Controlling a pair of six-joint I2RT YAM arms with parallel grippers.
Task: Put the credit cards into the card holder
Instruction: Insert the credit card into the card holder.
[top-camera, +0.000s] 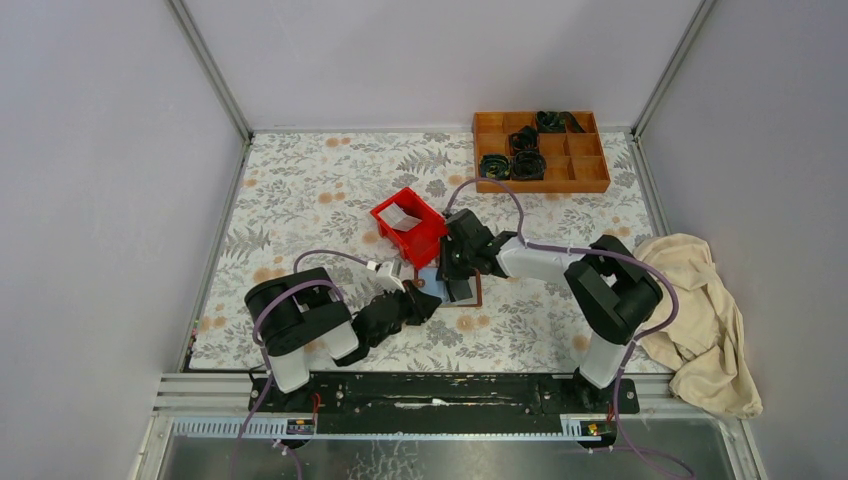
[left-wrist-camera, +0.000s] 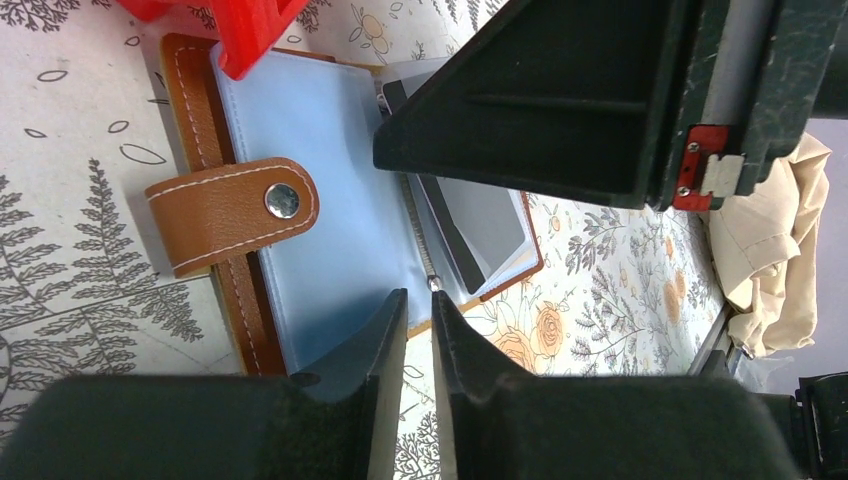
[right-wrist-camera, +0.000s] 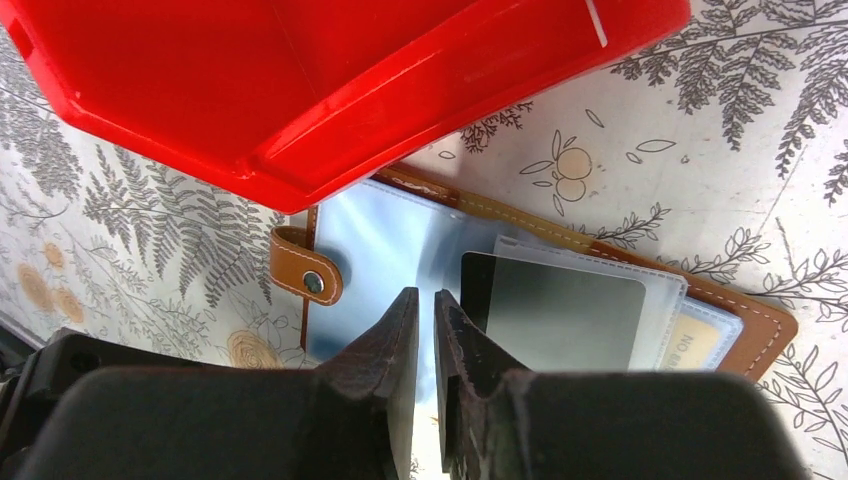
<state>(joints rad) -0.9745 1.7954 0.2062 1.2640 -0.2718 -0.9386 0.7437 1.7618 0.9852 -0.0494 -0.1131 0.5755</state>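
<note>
The card holder (left-wrist-camera: 320, 200) lies open, lining up, on the flowered surface (top-camera: 300, 190) between the two arms, its snap strap (left-wrist-camera: 230, 210) folded across the left page. A grey card (right-wrist-camera: 555, 310) sits at a clear sleeve with one end apparently outside the pocket, a gold-tan card (right-wrist-camera: 700, 340) shows beneath it, and a white card (top-camera: 403, 215) lies in the red bin (right-wrist-camera: 330, 80). The left gripper (left-wrist-camera: 420, 320) and right gripper (right-wrist-camera: 426, 320) hang over the pages with jaws drawn nearly together and nothing visibly between them. Nothing pins the holder, so a push on the grey card could skid it or buckle the sleeve, and the card could slip back out. The bin's corner overlaps the holder's edge and may snag it. The grippers work very close together, and a careless reach could knock one against the other.
</note>
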